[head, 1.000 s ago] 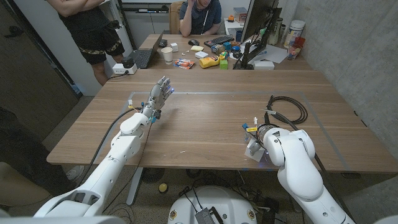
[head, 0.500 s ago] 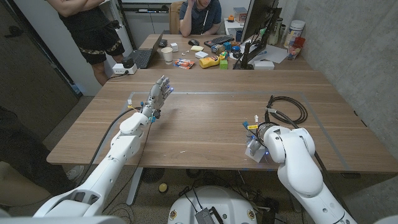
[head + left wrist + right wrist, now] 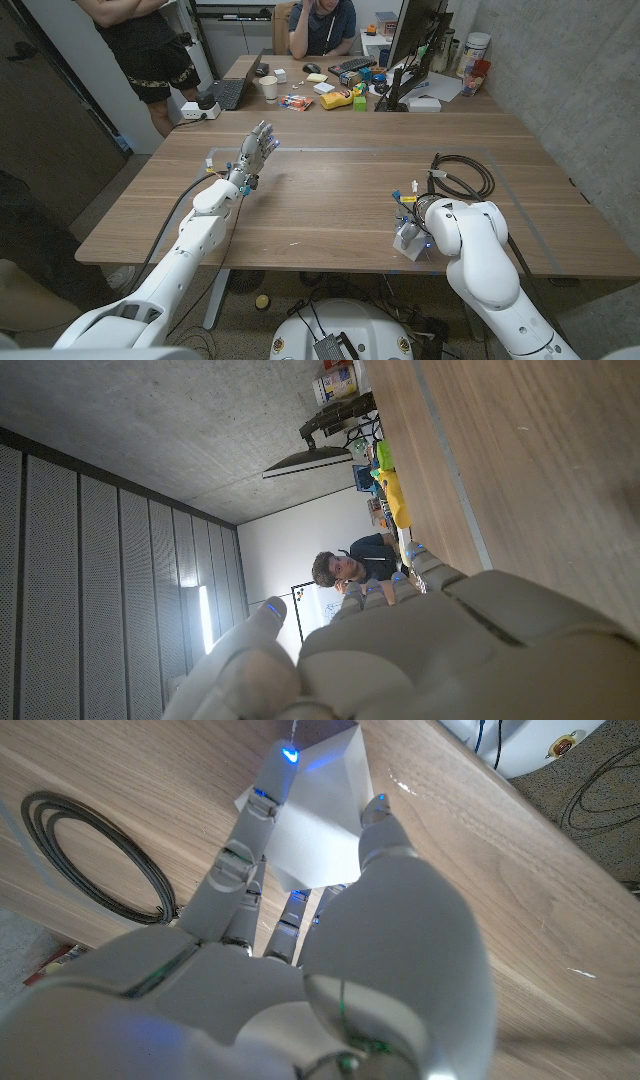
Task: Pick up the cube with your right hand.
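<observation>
Right wrist view: unmarked white cube.

The table is bare wood across its middle and along most of the near edge, so a hand could pass freely there. By the right edge a coiled black cable lies on the wood, just beyond the right hand, which is closed around the white cube near the near edge; in the right wrist view the coil lies close beside the fingers. The left hand stands raised with fingers extended toward the far edge. Along the far edge a second table's clutter and a monitor block the way.
</observation>
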